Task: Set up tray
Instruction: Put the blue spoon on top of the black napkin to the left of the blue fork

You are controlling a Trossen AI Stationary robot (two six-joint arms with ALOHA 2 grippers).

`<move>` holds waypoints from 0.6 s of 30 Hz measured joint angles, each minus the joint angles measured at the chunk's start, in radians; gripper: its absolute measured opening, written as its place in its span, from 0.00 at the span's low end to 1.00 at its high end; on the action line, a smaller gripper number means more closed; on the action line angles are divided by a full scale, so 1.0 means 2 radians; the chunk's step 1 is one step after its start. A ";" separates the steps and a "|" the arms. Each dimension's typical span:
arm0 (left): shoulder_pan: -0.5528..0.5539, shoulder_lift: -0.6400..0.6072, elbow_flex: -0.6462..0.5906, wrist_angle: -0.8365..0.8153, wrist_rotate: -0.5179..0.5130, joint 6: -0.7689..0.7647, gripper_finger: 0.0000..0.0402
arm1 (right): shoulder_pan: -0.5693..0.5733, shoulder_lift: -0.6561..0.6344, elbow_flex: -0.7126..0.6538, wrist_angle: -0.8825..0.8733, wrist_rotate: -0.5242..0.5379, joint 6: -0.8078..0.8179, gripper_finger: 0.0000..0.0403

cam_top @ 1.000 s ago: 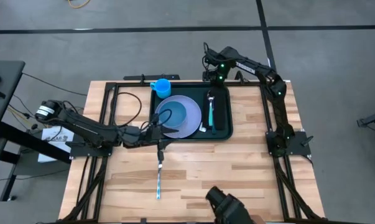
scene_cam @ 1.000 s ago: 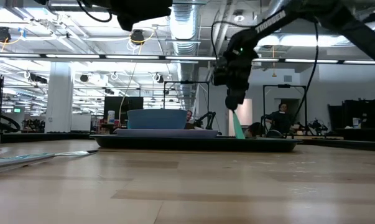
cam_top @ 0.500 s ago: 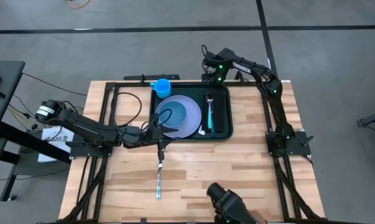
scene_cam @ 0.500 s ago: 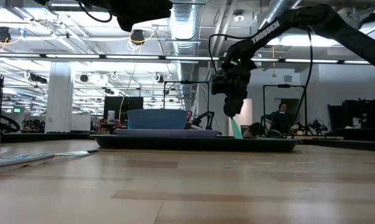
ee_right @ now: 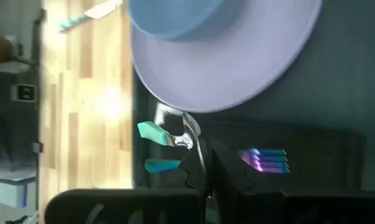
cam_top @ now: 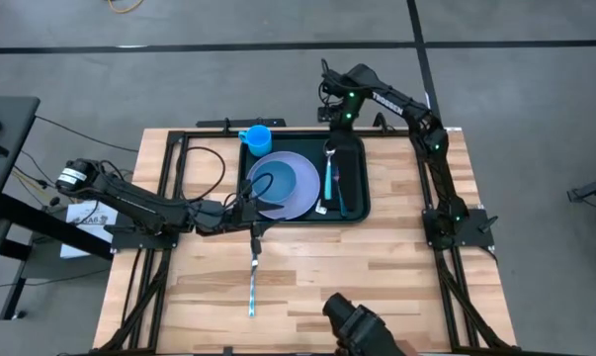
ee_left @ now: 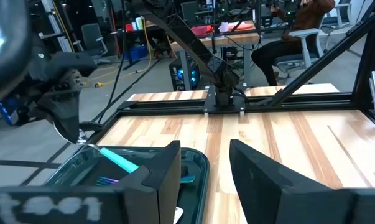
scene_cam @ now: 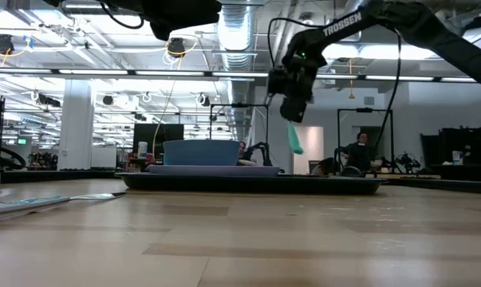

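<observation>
The right claw (cam_top: 334,117) is hanging shut above the far edge of the tray (cam_top: 352,210) on the worktop (cam_top: 377,277), gripping a teal utensil (scene_cam: 293,138) by 1 end; next it needs lowering beside the plate (cam_top: 286,185). The left claw (cam_top: 250,211) is waiting half-open at the tray's near-left corner, holding nothing

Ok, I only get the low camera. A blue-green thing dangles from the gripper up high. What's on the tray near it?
Observer: The right gripper holds a teal utensil. Its wrist view shows a fork on a black napkin in the tray, beside the plate.
Operator: Where's the other arm?
Observer: The left gripper is open, high above the plate's near-left edge.
Operator: Anything left out?
Observer: One more utensil lies on the bare table, in front of the tray.
</observation>
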 joint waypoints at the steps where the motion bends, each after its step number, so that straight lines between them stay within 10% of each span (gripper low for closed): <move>1: 0.000 0.000 0.000 0.000 0.000 0.000 0.32 | 0.001 0.000 0.001 0.000 -0.004 -0.002 0.00; 18: 0.000 0.000 0.000 0.000 0.006 -0.001 0.32 | -0.006 0.009 -0.041 0.031 -0.016 -0.025 0.00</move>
